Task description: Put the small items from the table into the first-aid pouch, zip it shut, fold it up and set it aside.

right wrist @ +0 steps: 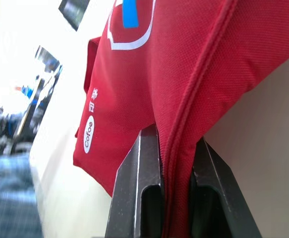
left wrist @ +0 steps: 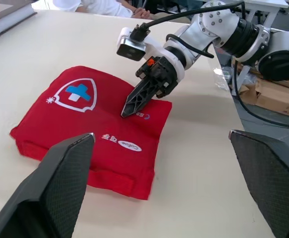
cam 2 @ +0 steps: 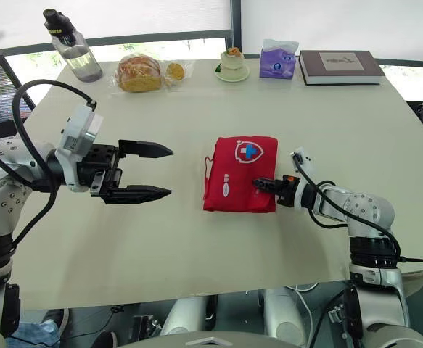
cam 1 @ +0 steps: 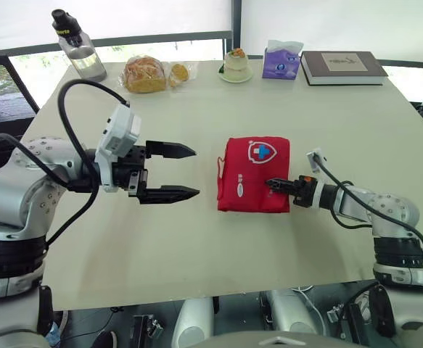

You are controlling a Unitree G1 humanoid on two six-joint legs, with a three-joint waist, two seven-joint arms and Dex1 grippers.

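Left gripper (cam 1: 196, 172) sits middle left in the eye view, 2 fingers (cam 1: 171, 150) wide apart | red pouch (cam 1: 255, 170) lies flat mid-picture, right gripper (cam 1: 269, 183) at its right edge | left wrist view: pouch past spread fingers | right wrist view: 2 fingers pinch the pouch's edge

Beige table (cam 1: 196, 246), on which a red first-aid pouch (cam 1: 255, 174) is laid at centre, with water bottle (cam 1: 77, 47) at 11 o'clock, bagged bread (cam 1: 144, 75), dessert saucer (cam 1: 236, 67) and purple tissue pack (cam 1: 281, 61) toward 12, book (cam 1: 342, 67) at 1.
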